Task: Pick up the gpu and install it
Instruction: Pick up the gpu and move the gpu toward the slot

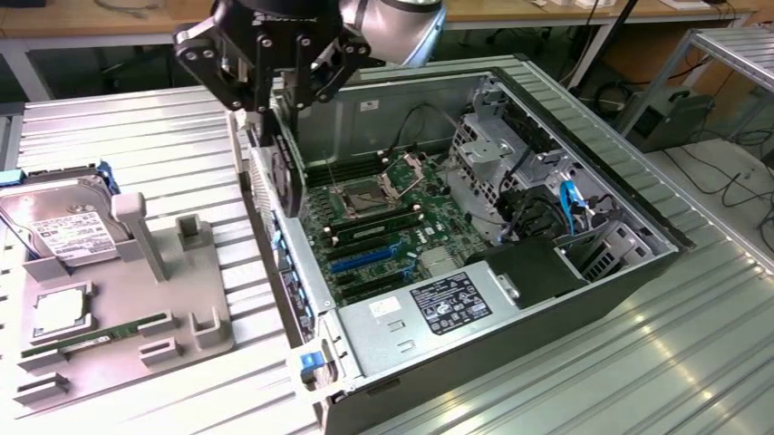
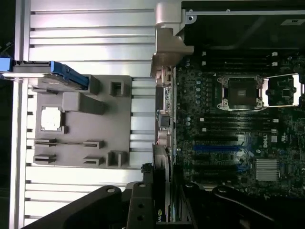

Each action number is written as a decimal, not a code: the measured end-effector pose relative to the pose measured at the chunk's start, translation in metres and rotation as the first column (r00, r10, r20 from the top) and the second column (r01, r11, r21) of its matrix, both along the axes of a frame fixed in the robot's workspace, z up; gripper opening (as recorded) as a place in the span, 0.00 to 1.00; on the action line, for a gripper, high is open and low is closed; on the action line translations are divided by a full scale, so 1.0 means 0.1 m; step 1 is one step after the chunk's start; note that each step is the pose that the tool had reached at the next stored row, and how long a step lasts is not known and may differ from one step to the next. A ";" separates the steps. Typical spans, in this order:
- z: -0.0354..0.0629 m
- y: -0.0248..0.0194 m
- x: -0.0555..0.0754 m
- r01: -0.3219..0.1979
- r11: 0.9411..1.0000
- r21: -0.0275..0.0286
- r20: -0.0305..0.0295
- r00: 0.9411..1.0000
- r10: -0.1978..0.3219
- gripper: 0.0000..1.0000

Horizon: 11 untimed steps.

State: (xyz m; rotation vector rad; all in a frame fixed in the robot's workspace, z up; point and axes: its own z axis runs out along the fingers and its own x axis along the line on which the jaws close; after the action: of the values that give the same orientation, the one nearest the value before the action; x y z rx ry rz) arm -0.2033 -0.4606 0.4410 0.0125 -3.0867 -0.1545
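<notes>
Gripper [image 1: 272,113]: clamped on graphics card [image 1: 281,172] top edge
Card position: upright, over computer case [image 1: 375,113] rear wall
Hard drive [image 1: 61,222]: on grey tray [image 1: 181,317]

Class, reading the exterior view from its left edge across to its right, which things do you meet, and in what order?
hard drive → gpu hanging from the gripper → CPU socket → metal drive cage → blue cable

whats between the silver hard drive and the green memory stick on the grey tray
A square silver processor chip in the grey plastic tray, shown in both views.
</notes>
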 end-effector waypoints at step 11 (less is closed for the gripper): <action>-0.037 -0.001 0.51 0.000 1.000 -0.001 -0.003 1.000 0.000 0.26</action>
State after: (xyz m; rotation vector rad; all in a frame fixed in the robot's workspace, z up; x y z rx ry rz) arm -0.1526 -0.4607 0.4374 0.0123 -3.0833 -0.1528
